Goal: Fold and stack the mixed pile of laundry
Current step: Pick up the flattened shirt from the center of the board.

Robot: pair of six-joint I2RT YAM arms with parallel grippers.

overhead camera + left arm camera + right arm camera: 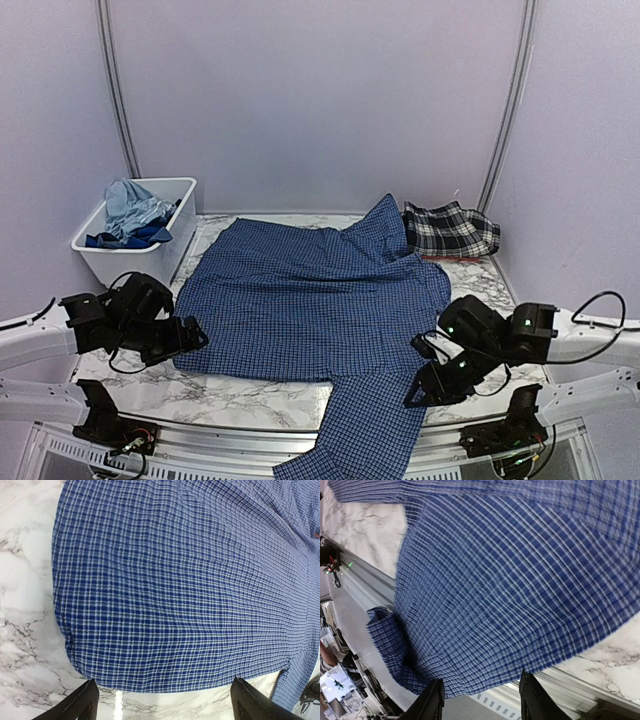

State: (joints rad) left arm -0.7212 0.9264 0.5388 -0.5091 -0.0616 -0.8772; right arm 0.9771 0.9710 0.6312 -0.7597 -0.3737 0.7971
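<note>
Top view: a navy check shirt (315,300) lies spread flat across the middle of a marble desk (250,395). 1 sleeve (365,425) runs from the shirt's near right corner and hangs over the desk's near edge. Behind the shirt's far right corner sits a crumpled black-and-white plaid piece (450,230), touching or nearly touching the shirt's raised corner. Left of the shirt's far left corner stands a white bin (180,235) holding a light blue T-shirt (130,205) and a royal blue garment (125,238). The left end effector (190,335) sits at the shirt's near left corner. The right end effector (420,390) sits low at the shirt's near right side, just beside the sleeve.

Left wrist view: the shirt (175,580) fills most of the picture, its rounded hem lying on the marble. The left end effector's 2 dark fingers (80,705) stand wide apart below that hem, released, with nothing between them.

Right wrist view: the shirt (520,580) covers the picture, and the sleeve's cuff (385,630) droops past a metal rail (365,580) at the desk's edge. The right end effector's 2 fingers (432,702) stand parted just below the cloth's edge, released and gripping nothing.
</note>
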